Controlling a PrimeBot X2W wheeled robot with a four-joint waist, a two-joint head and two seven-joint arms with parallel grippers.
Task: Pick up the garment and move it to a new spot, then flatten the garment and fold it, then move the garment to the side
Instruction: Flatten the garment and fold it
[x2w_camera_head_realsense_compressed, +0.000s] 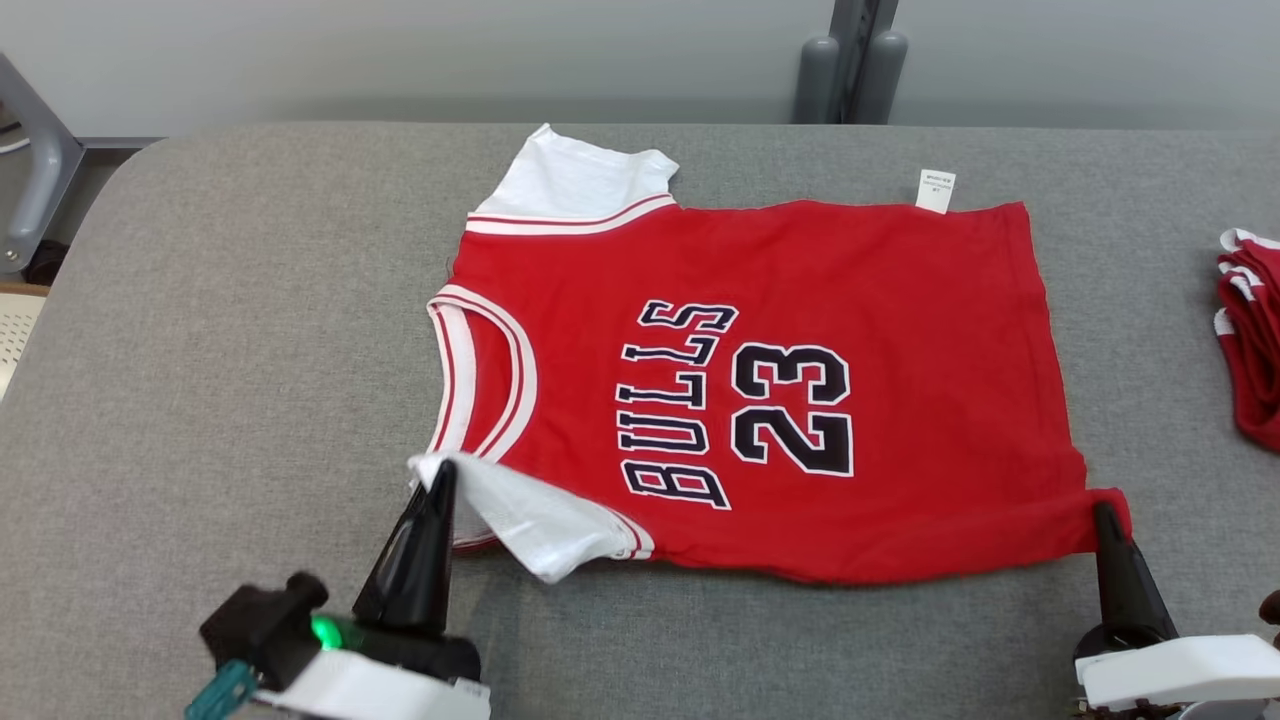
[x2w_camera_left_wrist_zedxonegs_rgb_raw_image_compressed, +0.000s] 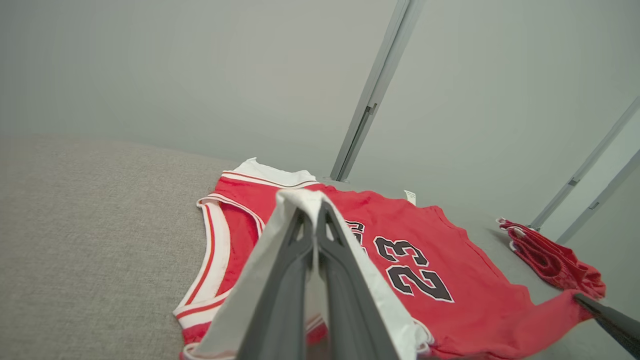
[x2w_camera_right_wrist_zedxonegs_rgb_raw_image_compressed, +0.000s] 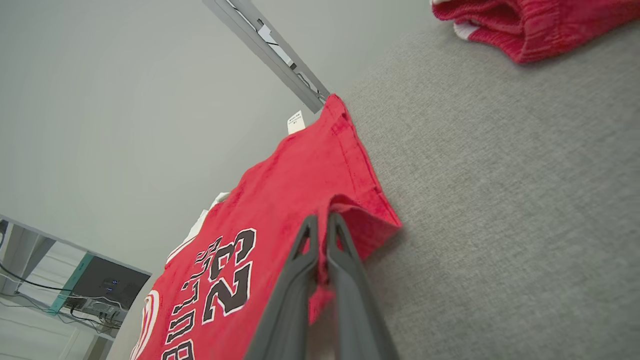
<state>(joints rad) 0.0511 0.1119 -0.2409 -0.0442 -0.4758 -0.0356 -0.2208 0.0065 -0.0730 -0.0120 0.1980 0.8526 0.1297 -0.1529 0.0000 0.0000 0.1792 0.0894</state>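
Bulls jersey (x2w_camera_head_realsense_compressed: 900, 300) flat mid-frame; left gripper (x2w_camera_head_realsense_compressed: 443, 470) pinches white shoulder lower left, right gripper (x2w_camera_head_realsense_compressed: 1103, 512) pinches hem corner lower right

Left gripper (x2w_camera_head_realsense_compressed: 443, 478): two long, tapered dark fingers (x2w_camera_head_realsense_compressed: 412, 565) on a black base (x2w_camera_head_realsense_compressed: 432, 653); behind them a green indicator light (x2w_camera_head_realsense_compressed: 325, 631), a teal fitting (x2w_camera_head_realsense_compressed: 222, 691) and a white wrist shell (x2w_camera_head_realsense_compressed: 365, 692). Right gripper (x2w_camera_head_realsense_compressed: 1105, 515): same fingers, white shell (x2w_camera_head_realsense_compressed: 1180, 672).

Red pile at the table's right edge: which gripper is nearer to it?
Right. The right gripper, shut on a hem corner of the jersey, sits just below-left of the pile in the head view. The left gripper pinches the white flap, a whole jersey length farther left.
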